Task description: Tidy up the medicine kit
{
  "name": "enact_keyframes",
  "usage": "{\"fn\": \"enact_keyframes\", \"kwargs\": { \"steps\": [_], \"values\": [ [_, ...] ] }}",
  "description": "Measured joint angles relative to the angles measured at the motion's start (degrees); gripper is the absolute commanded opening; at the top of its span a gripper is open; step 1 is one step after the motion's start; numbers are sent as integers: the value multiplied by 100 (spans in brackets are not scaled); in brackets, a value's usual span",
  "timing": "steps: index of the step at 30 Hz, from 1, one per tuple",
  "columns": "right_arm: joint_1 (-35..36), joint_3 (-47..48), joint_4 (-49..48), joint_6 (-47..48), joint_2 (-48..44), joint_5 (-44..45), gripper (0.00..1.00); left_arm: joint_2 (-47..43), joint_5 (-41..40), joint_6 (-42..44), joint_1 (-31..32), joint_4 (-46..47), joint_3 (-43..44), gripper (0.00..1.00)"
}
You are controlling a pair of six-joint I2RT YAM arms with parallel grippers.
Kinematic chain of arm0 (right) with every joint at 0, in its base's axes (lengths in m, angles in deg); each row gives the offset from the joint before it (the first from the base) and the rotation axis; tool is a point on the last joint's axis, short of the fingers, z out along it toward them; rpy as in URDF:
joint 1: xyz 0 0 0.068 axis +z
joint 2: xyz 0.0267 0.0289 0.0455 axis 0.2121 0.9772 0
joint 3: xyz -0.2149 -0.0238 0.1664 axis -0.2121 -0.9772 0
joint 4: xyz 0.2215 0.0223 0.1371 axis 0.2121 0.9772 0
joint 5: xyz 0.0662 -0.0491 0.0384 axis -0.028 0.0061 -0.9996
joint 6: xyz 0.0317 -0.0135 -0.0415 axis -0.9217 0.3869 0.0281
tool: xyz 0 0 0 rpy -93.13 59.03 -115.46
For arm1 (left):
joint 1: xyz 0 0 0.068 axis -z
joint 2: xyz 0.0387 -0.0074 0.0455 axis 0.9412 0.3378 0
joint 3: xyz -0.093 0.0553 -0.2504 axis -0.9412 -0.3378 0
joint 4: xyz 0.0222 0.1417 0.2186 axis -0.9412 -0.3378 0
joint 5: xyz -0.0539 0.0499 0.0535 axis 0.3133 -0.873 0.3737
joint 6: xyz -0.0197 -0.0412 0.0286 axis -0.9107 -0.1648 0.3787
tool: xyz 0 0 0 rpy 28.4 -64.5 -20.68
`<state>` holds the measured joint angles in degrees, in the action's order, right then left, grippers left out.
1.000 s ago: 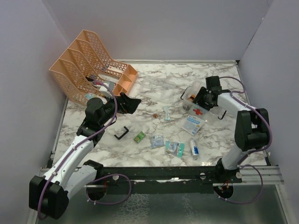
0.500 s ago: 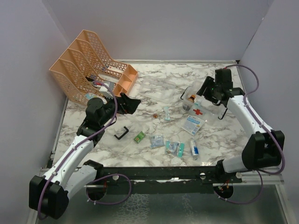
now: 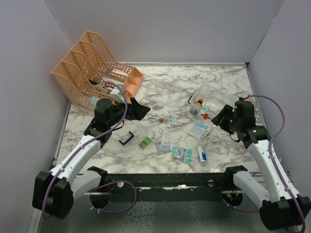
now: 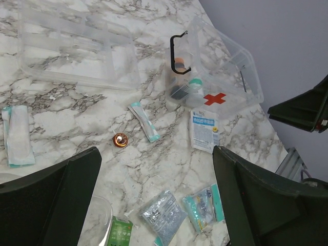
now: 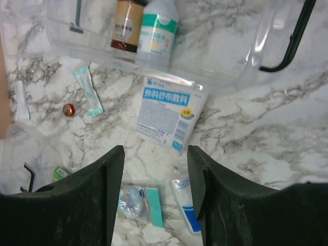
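**Jaws gaping on both arms, nothing in either pair**

The left jaws are standing wide apart with only marble and loose items showing between them, and the right jaws are also standing apart, gripping nothing. The left arm [image 3: 80, 153] is reaching out over the left half of the surface [image 3: 165, 82], its jaws hanging in the air just in front of the peach mesh file rack [image 3: 90, 68]. The right arm [image 3: 267, 158] is stretching in from the right side, its jaws hovering close beside the medicine kit [image 4: 230, 72] without touching it.

The medicine kit is sitting on the right half of the surface, towards the back, its red cross [image 4: 214, 98] facing the near side. A brown bottle [image 5: 128, 23] and a white bottle with a teal label [image 5: 159, 31] are lying inside it, showing through the clear wall. A white sachet with blue print [image 5: 169, 115] is lying just beside the kit on its near side.

Loose items are lying scattered across the middle. A teal and white strip [image 4: 144, 121] and a small copper-coloured disc [image 4: 120, 139] are lying left of the kit. Nearer the front are a black handle [image 3: 127, 138], a small green packet [image 3: 144, 142], a greyish packet [image 3: 163, 146], teal-edged packets [image 3: 182, 154] and a small tube [image 3: 202, 158]. An empty clear tray [image 4: 77, 46] is lying further back.
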<state>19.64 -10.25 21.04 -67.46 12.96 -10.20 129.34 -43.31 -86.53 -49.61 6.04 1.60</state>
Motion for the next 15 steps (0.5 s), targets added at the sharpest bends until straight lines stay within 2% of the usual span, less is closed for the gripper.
{"fn": "enact_keyframes", "kwargs": {
  "steps": [5, 10, 15],
  "values": [
    [0, -835, -13, -431, -608, -219, 49, 4, 81, -37, 13, 11, 0, 95],
    [0, -2050, -785, -859, -680, -562, 48, 63, 140, -63, 52, 13, 0, 95],
    [0, -2645, -1687, -1106, -487, -702, 47, 103, 164, -63, 125, 24, 0, 94]
  ]
}}
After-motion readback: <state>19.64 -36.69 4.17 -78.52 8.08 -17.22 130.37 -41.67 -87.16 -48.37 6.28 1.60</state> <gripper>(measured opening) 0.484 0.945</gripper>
